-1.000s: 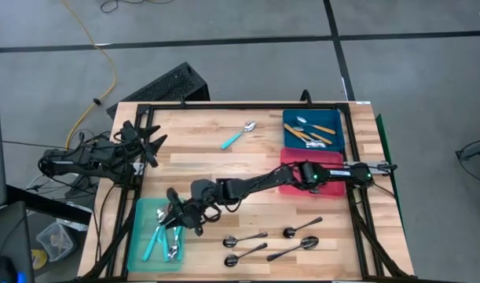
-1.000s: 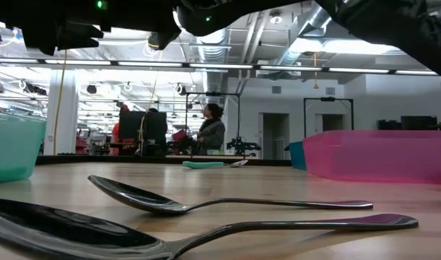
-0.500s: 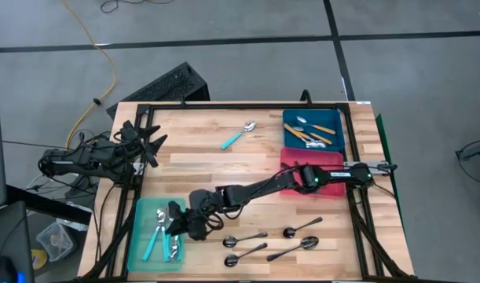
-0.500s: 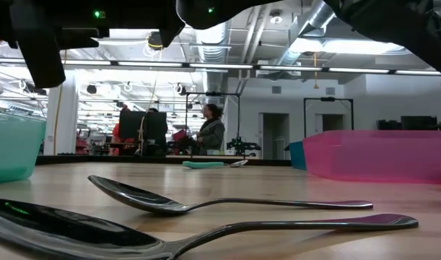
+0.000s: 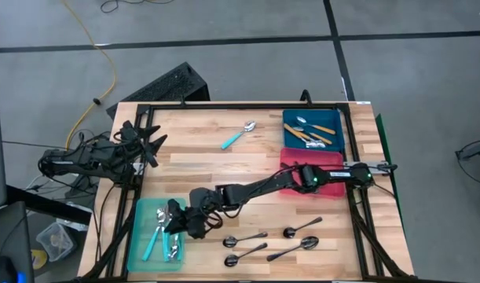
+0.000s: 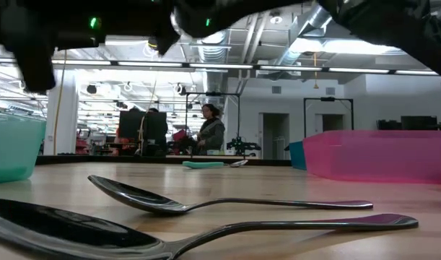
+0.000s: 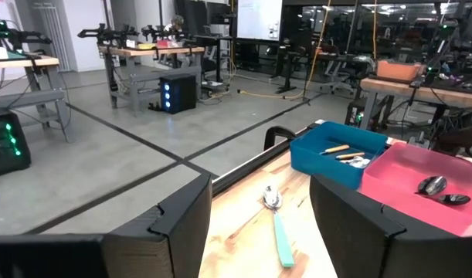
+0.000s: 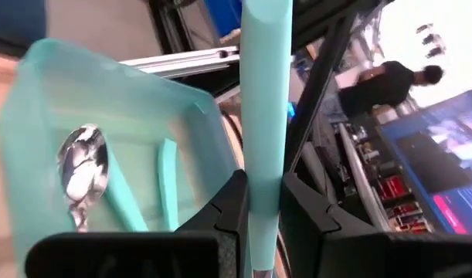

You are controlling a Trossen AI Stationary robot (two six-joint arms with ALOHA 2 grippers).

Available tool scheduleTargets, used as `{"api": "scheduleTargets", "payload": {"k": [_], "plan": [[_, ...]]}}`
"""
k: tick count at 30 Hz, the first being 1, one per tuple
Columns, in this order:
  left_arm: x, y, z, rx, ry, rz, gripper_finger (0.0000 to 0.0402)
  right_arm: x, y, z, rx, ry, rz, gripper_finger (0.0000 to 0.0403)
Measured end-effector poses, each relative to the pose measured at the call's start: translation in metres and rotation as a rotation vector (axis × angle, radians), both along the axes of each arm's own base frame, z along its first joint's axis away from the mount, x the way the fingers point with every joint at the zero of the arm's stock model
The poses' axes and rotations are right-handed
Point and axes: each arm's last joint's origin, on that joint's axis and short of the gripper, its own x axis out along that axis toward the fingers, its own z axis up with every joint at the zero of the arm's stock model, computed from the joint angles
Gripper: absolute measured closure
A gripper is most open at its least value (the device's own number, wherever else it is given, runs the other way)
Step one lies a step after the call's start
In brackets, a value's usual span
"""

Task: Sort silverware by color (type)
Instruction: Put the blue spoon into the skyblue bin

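Across a pale butcher-block desk [image 5: 216, 169] with visible wood strips and a black metal frame along its edges, spoons lie sorted into plastic bins. Grey concrete floor with dark seams surrounds it, and a yellow cable [image 5: 98, 55] trails over the floor. From desk height, the room behind is a bright workshop with ceiling pipes, strip lights and a person [image 6: 209, 133] standing far off.

A translucent teal bin [image 5: 145, 236] sits at the near left corner, holding teal-handled spoons [image 5: 157, 240] with shiny metal bowls. A blue bin [image 5: 334, 140] at the far right holds orange-handled spoons [image 5: 312, 132]. Just in front of it is a pink bin [image 5: 334, 185], where the left wrist view shows dark metal spoons [image 7: 436, 189].

The right arm reaches across the desk, and the right claw [image 5: 175, 222] hangs over the teal bin. Its two dark fingers [image 8: 224, 212] are clamped on the smooth flat handle of a teal spoon [image 8: 265, 100], which stands upright between them above the bin.

One more teal-handled loose spoon [image 5: 238, 135] lies at an angle on the bare wood near the far edge. Four all-metal spoons [image 5: 271, 237], dark and glossy, lie loose near the front edge; two loom large and curved in the low view.

The left arm rests folded off the desk's left side, the left claw [image 5: 149, 143] parted halfway and holding nothing.
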Motion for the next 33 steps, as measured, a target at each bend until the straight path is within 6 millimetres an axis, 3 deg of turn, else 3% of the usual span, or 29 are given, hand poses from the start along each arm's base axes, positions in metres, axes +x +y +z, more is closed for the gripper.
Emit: {"api": "scheduleTargets", "payload": {"k": [5,10,33], "plan": [[0.0,0.0,0.0,0.0,0.002,-0.001,0.0196,0.006,-0.003,-0.031,0.085,0.027,0.006,0.0324],[0.0,0.0,0.0,0.0,0.001,0.0,0.0196,0.008,-0.011,-0.022,0.111,-0.004,-0.008,0.0324],[0.0,0.0,0.0,0.001,0.002,0.0,0.0196,0.01,-0.022,-0.029,0.201,0.104,-0.038,0.0323]]}}
